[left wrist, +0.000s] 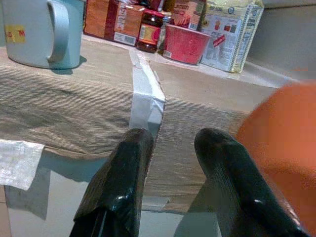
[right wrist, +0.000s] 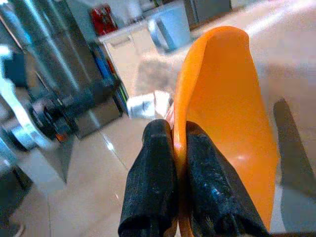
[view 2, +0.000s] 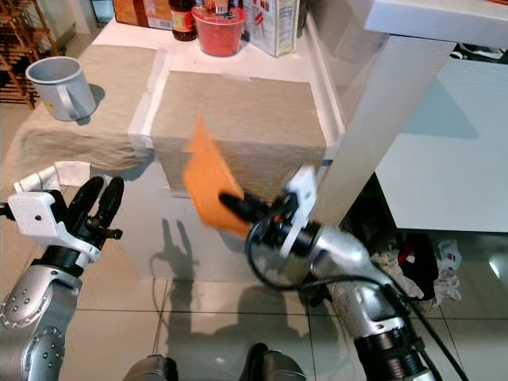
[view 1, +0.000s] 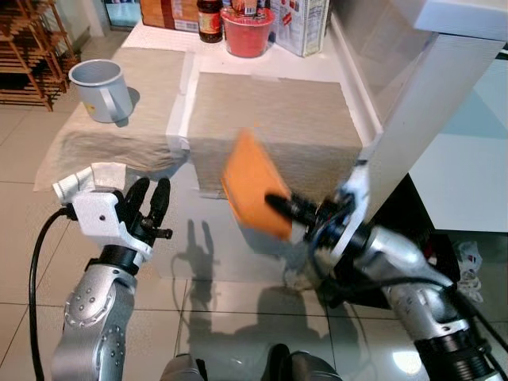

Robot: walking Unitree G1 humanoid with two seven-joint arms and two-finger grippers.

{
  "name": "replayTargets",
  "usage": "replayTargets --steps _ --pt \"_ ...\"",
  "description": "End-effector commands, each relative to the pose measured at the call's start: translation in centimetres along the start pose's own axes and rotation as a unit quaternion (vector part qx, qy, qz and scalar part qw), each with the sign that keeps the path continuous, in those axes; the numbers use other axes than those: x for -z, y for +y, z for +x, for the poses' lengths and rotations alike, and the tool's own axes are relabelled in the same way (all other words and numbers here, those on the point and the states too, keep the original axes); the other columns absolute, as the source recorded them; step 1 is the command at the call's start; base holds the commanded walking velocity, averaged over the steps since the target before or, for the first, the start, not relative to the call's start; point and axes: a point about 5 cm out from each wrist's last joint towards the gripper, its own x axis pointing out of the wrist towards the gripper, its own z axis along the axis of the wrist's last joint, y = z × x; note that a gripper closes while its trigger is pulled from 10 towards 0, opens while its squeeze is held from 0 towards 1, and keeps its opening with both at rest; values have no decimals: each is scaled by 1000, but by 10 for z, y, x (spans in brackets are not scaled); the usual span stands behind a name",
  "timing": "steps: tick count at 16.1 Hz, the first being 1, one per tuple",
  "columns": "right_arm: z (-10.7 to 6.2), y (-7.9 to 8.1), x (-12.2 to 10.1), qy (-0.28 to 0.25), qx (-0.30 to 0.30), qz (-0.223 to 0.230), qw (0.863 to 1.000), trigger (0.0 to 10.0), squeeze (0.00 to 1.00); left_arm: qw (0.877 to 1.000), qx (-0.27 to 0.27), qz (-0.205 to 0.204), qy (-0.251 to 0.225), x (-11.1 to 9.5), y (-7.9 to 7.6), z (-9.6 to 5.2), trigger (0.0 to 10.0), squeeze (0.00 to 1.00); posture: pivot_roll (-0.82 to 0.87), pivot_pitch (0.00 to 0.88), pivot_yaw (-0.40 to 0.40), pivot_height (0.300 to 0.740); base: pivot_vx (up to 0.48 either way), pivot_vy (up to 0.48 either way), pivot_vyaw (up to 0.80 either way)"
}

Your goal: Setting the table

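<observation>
My right gripper [view 1: 278, 203] is shut on the rim of an orange plate [view 1: 252, 186], held tilted on edge in the air in front of the near edge of the right beige placemat [view 1: 274, 119]; the plate [right wrist: 224, 123] is blurred with motion. The left gripper [view 1: 149, 198] is raised at the left, fingers [left wrist: 121, 177] slightly apart and holding nothing, pointing at the table edge. A grey-blue mug [view 1: 99, 89] stands on the left placemat [view 1: 127, 119].
A red cup [view 1: 247, 32], a dark jar [view 1: 209, 19] and boxes [view 1: 303, 24] line the table's far edge. A white table leg [view 1: 421, 119] stands right of the plate. A wooden rack [view 1: 28, 48] is far left. Tiled floor lies below.
</observation>
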Motion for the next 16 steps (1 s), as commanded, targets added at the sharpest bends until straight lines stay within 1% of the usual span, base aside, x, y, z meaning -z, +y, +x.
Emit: replayTargets --steps 1,4,6,7,8,9,11,13,16 --pt "-1 0 -4 -11 2 -21 1000 10000 0 1000 8 2 7 4 -3 -2 10000 0 -59 88 -29 740 0 0 0" --pt "1 -1 -5 -19 7 -17 1000 10000 0 1000 19 8 15 9 -7 -3 10000 0 -58 90 -25 740 0 0 0" --pt "3 -4 -1 -21 19 -13 1000 10000 0 999 20 4 30 20 -7 -5 10000 0 -57 93 -24 740 0 0 0" --pt "2 -7 7 -16 32 -4 999 10000 0 998 15 5 61 37 -4 -10 10000 0 -57 88 -26 740 0 0 0" --pt "1 -10 12 -8 43 -3 999 10000 0 997 15 9 82 49 -4 -14 10000 0 -61 90 -25 740 0 0 0" --pt "1 -11 13 -8 48 -6 999 10000 0 996 18 3 83 50 -7 -17 10000 0 -59 94 -27 740 0 0 0" --pt "2 -11 11 -16 51 -1 999 10000 0 997 21 0 78 48 -9 -16 10000 0 -57 92 -29 740 0 0 0" --pt "2 -13 17 1 56 -19 998 10000 0 997 15 13 78 51 -8 -14 10000 0 -56 87 -31 740 0 0 0" --pt "5 -14 16 -1 58 -27 998 10000 0 997 13 19 73 51 -6 -11 10000 0 -58 83 -30 740 0 0 0"
